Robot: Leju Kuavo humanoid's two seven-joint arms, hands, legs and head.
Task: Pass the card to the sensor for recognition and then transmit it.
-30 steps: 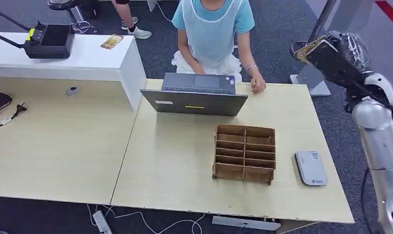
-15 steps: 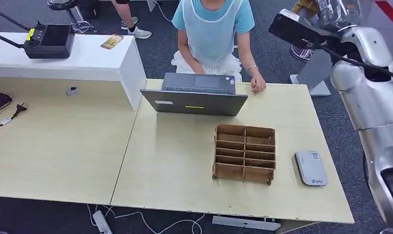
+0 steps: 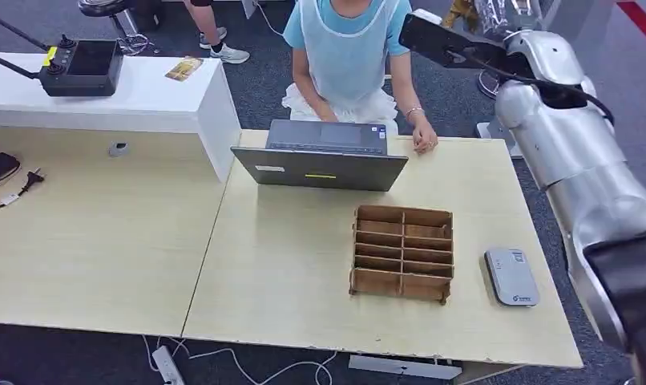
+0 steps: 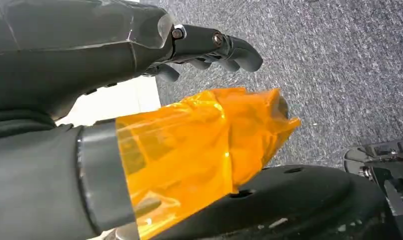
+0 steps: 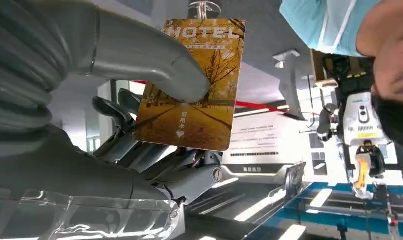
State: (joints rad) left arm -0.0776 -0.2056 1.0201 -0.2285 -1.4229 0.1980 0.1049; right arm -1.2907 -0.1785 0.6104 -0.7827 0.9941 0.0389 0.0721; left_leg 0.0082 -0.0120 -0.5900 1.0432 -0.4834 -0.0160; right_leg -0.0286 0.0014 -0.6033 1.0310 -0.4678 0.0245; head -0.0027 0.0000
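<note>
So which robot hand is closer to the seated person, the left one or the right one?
Right. The right robot hand, holding the hotel card, is raised close beside the person. The left robot hand hangs over grey carpet.

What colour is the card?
Golden yellow, with autumn trees; the card shows best in the right wrist view.

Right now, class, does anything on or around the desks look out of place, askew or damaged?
Little stands out. The laptop sits slightly askew on the desk, and a second card lies loose on the white counter. No damage or spills are visible.
</note>
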